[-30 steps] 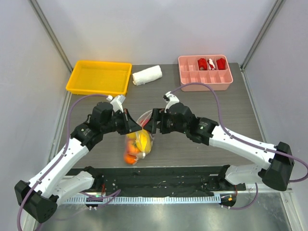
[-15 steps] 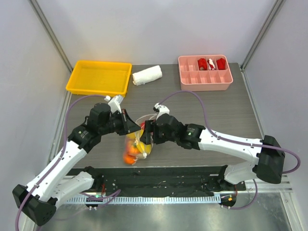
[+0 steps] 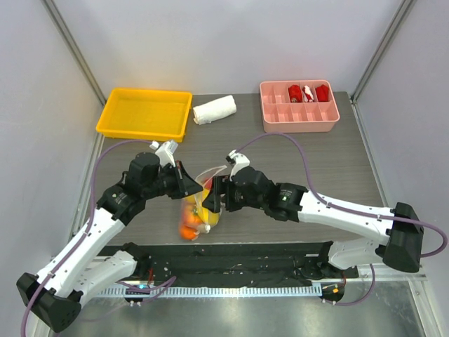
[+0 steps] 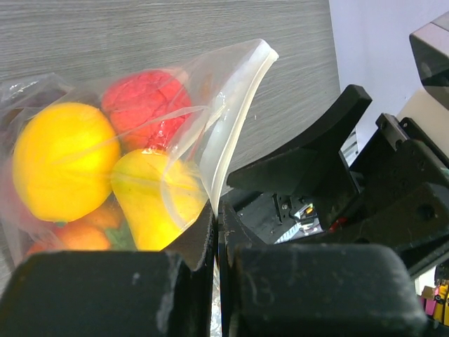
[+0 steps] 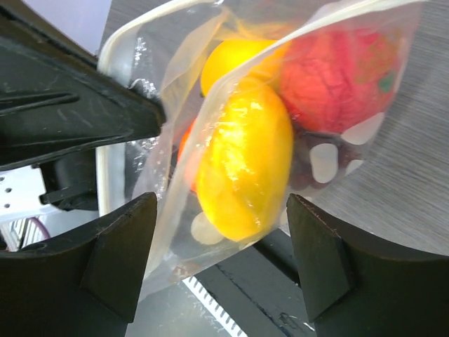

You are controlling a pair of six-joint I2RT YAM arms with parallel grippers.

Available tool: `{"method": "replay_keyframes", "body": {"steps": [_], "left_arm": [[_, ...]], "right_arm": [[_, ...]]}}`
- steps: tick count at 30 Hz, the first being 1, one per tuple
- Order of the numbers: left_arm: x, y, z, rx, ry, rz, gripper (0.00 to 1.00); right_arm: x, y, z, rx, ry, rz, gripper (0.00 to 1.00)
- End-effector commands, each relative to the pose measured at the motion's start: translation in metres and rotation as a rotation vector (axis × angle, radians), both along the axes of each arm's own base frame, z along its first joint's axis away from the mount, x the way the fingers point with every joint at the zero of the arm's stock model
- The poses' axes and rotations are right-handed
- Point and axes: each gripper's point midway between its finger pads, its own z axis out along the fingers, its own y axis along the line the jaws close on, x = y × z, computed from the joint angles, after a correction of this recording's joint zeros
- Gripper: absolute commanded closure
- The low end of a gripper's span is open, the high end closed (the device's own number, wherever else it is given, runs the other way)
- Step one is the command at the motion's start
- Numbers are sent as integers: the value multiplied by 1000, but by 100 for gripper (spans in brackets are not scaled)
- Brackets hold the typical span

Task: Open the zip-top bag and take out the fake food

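Note:
The zip-top bag (image 3: pixel 204 184) hangs above the table between the two arms, clear with pale dots. My left gripper (image 3: pixel 193 187) is shut on the bag's thick top rim (image 4: pixel 235 119), which rises from between its fingertips (image 4: pixel 208 228). The fake food (image 3: pixel 191 225) is inside: a round yellow fruit (image 4: pixel 63 168), a red one (image 4: pixel 144 98), a yellow pear shape (image 4: pixel 151 203) and an orange piece (image 4: pixel 81 237). My right gripper (image 3: pixel 214 199) is open. Its fingers (image 5: pixel 119 260) straddle the upper part of the bag (image 5: pixel 175 232) and a long yellow fruit (image 5: pixel 245 161) without closing on it.
A yellow tray (image 3: pixel 144 134) sits at the back left, a rolled white cloth (image 3: pixel 214 110) beside it, and a pink divided tray (image 3: pixel 299 126) with red items at the back right. A black strip (image 3: pixel 231 258) runs along the near table edge.
My right gripper has moved left and nearer, bringing its open fingers around the bag. The left gripper has kept its hold on the rim and barely shifted.

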Motion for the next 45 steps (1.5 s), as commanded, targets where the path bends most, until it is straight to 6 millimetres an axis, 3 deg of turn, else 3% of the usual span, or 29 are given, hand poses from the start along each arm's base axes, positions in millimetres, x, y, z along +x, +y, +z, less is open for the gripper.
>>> {"method": "replay_keyframes", "body": {"steps": [1,5,9,10,12,15,17,18,22,27,30,33,36,38,41,42,45], "left_arm": [[1,0,8,-6,-40,-8,100],[1,-1,7,-10,-37,-7,100],[0,-1,12,-15,-47,-9,100],[-1,0,12,-14,-45,-9,100],[-1,2,12,-7,-47,-2,100],[-3,5,11,2,-50,5,100],[-4,7,10,4,-50,11,100],[-4,8,9,5,-49,14,100],[-4,7,14,-9,-56,17,100],[-2,-4,21,-57,-49,-13,100],[0,-5,13,-54,-27,-4,100],[2,-5,7,-53,-9,14,100],[3,1,-2,-22,17,52,99],[8,15,-9,40,25,124,90],[3,30,-9,85,38,173,61],[-1,30,4,55,13,174,50],[-9,18,33,-80,-9,138,44]], "right_arm": [[-8,20,16,90,3,49,20],[-11,28,9,70,10,62,19],[-10,28,-15,-27,11,41,24],[-4,23,-17,-58,-16,2,33],[0,19,-12,-76,-49,-21,40],[12,6,5,-85,-113,-84,61],[20,-2,18,-93,-165,-119,82],[21,-6,19,-102,-171,-126,98],[26,-18,27,-127,-203,-163,99],[31,-46,66,-86,-287,-232,99],[34,-54,88,-89,-343,-235,99],[36,-55,105,-91,-371,-232,99],[33,-47,111,-62,-368,-204,98],[31,-36,98,-63,-344,-167,98],[25,-19,78,-52,-304,-116,98],[24,-16,75,-42,-299,-110,98],[23,-10,69,-45,-290,-101,98]]}}
